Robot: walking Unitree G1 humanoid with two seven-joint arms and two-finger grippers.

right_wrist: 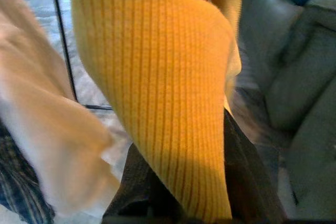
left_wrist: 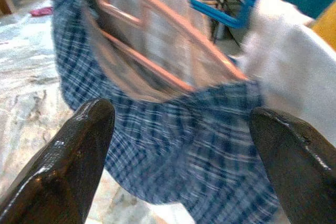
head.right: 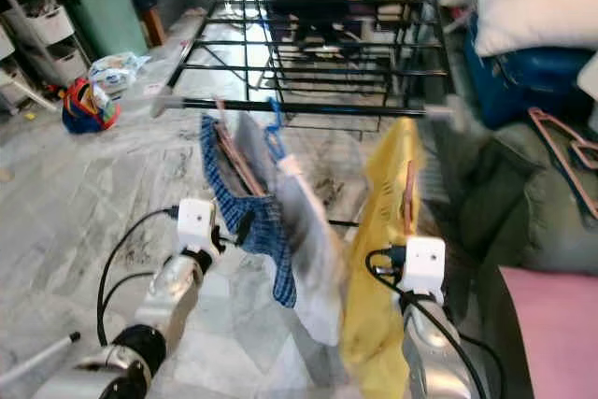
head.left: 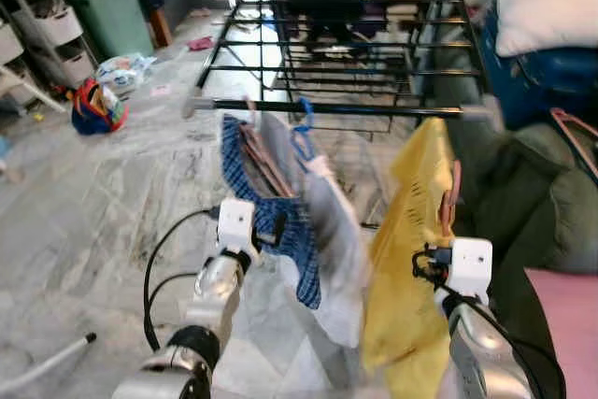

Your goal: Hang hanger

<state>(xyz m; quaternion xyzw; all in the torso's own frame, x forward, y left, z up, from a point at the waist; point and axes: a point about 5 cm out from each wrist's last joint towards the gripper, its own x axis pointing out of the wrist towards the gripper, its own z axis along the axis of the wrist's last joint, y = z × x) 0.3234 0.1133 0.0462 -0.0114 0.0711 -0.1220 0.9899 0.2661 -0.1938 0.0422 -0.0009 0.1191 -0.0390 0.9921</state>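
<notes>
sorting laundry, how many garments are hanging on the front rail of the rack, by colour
blue checked: 1, blue checked garment
white/grey: 1, white garment
yellow: 0, yellow knit garment held by the right gripper
total: 2, on the front rail

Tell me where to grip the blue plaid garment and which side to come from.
Grip the lower hem of the blue plaid garment, coming from the robot's side, below the rail. It hangs freely from a pink hanger, hem toward the left gripper, whose open fingers already straddle the cloth.
</notes>
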